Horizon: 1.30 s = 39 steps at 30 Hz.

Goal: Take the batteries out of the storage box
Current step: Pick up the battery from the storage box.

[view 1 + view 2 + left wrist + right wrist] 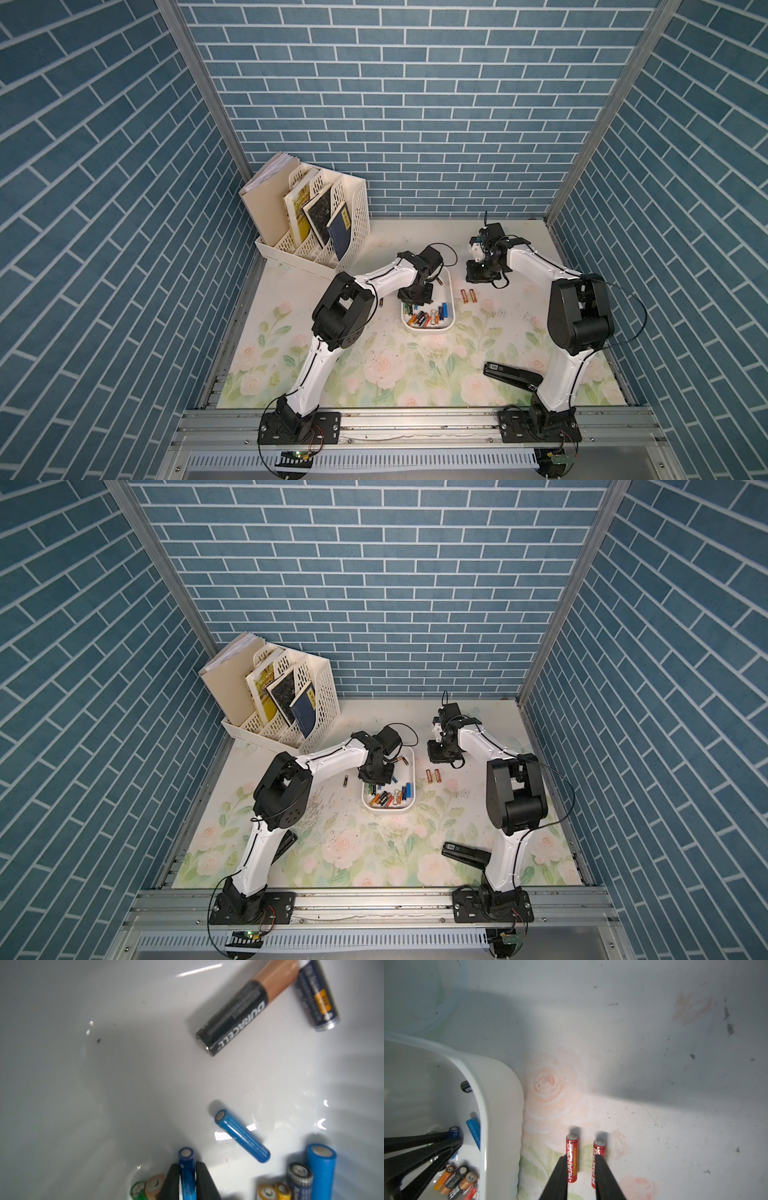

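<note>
1. Step in hand, by the look of it: taking one battery out, with the left gripper [187,1164] pinching a dark blue battery [186,1159] from both sides, low inside the storage box [428,328].
2. Still to be taken: many more batteries [424,318], heaped mostly at the near end of the box.
3. Hanging part open and empty: the right gripper [581,1156], just above two red batteries [572,1157] already lying on the table [654,1126].
4. Next, probably: lift straight up, clear the box wall, set down beside the box without knocking the neighbours.
</note>
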{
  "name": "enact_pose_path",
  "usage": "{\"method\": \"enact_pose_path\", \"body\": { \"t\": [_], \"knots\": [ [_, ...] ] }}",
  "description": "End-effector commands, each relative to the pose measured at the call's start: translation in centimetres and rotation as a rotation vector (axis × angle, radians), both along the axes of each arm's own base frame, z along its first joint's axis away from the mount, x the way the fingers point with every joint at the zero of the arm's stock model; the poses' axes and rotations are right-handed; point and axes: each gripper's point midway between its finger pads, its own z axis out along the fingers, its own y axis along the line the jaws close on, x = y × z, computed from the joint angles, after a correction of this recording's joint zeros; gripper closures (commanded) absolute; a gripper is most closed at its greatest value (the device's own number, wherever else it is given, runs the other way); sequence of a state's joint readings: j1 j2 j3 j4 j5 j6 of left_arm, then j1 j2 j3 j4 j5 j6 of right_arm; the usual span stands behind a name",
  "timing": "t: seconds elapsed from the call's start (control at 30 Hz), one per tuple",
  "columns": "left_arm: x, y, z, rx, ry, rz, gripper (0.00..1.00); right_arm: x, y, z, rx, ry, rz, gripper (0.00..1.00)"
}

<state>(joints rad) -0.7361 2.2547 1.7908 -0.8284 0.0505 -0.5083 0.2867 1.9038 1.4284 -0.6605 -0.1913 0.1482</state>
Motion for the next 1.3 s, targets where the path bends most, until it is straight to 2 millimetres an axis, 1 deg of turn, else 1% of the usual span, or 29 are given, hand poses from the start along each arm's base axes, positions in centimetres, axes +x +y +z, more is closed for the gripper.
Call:
{"method": "enact_pose_path", "body": {
  "t": [0.0, 0.2, 0.57, 0.7, 0.87, 1.13, 1.27],
  "knots": [
    [-0.5, 0.5, -1.1, 0.025, 0.042, -0.002, 0.81, 0.3, 0.0, 1.0, 0.005, -0.021, 0.024, 0.74],
    [-0.1, 0.0, 0.1, 0.007, 0.027, -0.008, 0.81, 0.2, 0.0, 1.6, 0.012, -0.031, 0.019, 0.74],
    [0.6, 0.3, 2.9, -0.013, -0.018, 0.001, 0.82, 0.1, 0.4, 3.1, 0.036, -0.049, 0.010, 0.75],
    [0.9, 0.6, 4.4, -0.027, -0.039, 0.010, 0.82, 0.0, 1.0, 3.7, 0.045, -0.057, 0.021, 0.75],
    [1.2, 0.4, 6.4, -0.064, -0.068, 0.011, 0.82, 0.2, 1.8, 4.2, 0.051, -0.062, 0.024, 0.75],
    [2.0, 2.2, 9.7, -0.089, -0.117, 0.035, 0.82, -0.1, 4.3, 5.1, 0.056, -0.073, 0.056, 0.75],
    [2.5, 4.0, 11.5, -0.104, -0.148, 0.062, 0.82, -0.2, 5.3, 5.7, 0.056, -0.080, 0.069, 0.75]
  ]
}}
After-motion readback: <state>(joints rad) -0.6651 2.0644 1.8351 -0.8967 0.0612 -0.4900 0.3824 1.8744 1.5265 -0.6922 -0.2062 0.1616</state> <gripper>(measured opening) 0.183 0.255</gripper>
